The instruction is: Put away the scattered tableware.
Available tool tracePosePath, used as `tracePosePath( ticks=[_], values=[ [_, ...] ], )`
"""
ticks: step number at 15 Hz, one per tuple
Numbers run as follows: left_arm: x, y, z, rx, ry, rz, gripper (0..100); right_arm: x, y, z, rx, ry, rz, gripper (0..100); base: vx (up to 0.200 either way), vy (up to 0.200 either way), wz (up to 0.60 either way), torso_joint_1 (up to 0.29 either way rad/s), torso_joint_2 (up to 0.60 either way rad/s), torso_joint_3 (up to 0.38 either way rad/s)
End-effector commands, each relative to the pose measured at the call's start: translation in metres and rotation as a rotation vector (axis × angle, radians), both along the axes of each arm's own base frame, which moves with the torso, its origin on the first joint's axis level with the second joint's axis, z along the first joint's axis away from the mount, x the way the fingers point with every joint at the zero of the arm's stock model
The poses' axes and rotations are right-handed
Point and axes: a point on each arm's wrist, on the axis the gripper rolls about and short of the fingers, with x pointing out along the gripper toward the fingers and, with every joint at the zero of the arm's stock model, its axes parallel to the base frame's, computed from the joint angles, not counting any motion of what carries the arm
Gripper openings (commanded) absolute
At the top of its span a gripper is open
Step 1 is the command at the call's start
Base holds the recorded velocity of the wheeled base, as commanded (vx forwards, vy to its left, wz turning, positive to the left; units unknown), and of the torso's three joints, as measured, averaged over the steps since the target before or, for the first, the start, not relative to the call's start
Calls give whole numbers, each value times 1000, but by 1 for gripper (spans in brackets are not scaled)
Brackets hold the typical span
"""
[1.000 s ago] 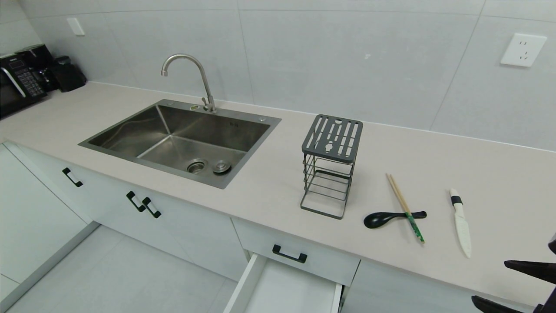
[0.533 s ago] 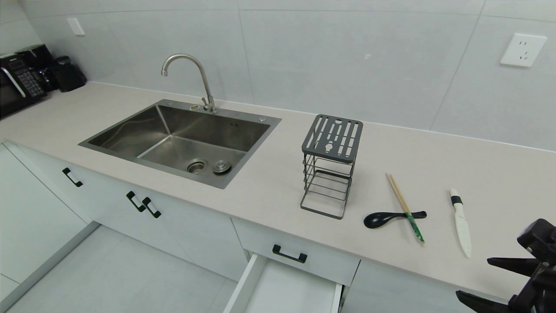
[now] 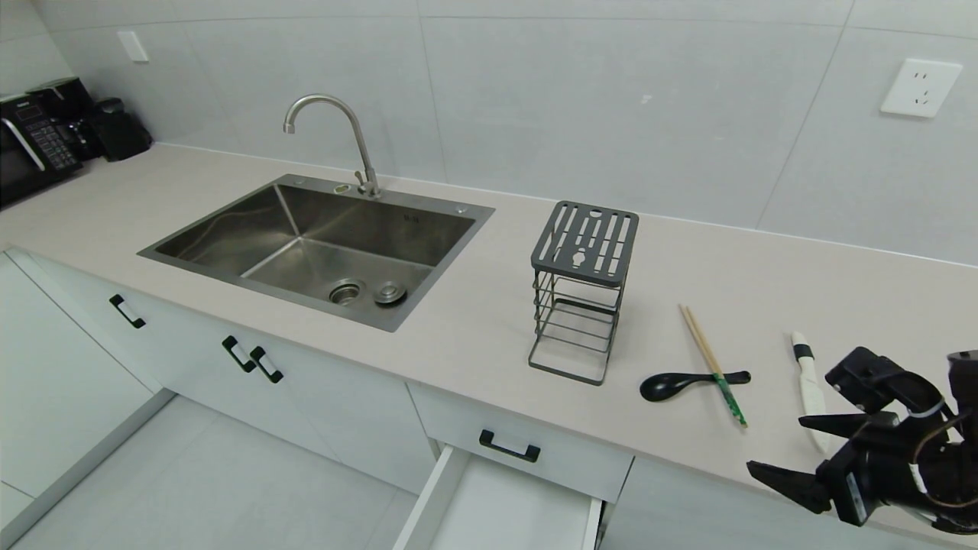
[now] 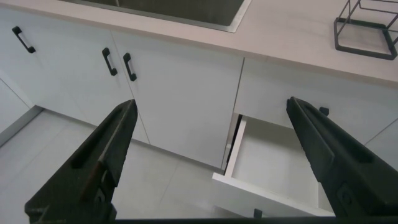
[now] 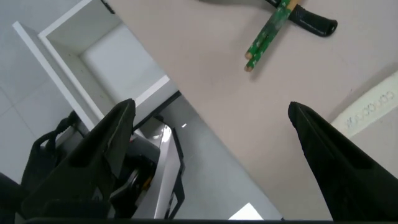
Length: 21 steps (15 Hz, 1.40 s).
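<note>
On the counter to the right of a dark wire rack (image 3: 581, 290) lie a pair of chopsticks (image 3: 710, 363) with green tips, a black spoon (image 3: 688, 382) crossing under them, and a white knife (image 3: 808, 382). My right gripper (image 3: 779, 447) hangs open at the counter's front edge, just in front of the knife's blade, holding nothing. Its wrist view shows the chopstick tips (image 5: 267, 34), the spoon handle (image 5: 314, 22) and part of the knife (image 5: 373, 109) beyond the right gripper (image 5: 211, 109). My left gripper (image 4: 210, 106) is open and empty, above counter height in front of the cupboards, with the rack's base (image 4: 367, 31) below it.
A steel sink (image 3: 321, 244) with a tap (image 3: 336, 137) is set in the counter left of the rack. A white drawer (image 3: 497, 504) stands pulled open below the rack, also seen as the drawer (image 4: 273, 174). Black appliances (image 3: 46, 130) sit at the far left.
My right gripper has come down and moved left from the lower right corner to the counter's edge by the knife. The tableware and rack have not moved.
</note>
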Motion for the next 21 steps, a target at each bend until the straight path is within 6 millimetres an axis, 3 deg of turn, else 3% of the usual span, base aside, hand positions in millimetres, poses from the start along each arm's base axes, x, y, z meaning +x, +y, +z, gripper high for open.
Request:
tracePosePath(
  ticks=[1, 15, 21],
  values=[
    [0, 0, 0, 1, 1, 1, 100, 20, 4, -9, -9, 47, -1, 100, 0, 0, 0, 0, 0, 0],
    [0, 0, 0, 1, 1, 1, 100, 82, 15, -33, -5, 86, -36, 100, 0, 0, 0, 0, 0, 0],
    [0, 0, 0, 1, 1, 1, 100, 96, 17, -41, -2, 96, -78, 100, 0, 0, 0, 0, 0, 0]
  ],
)
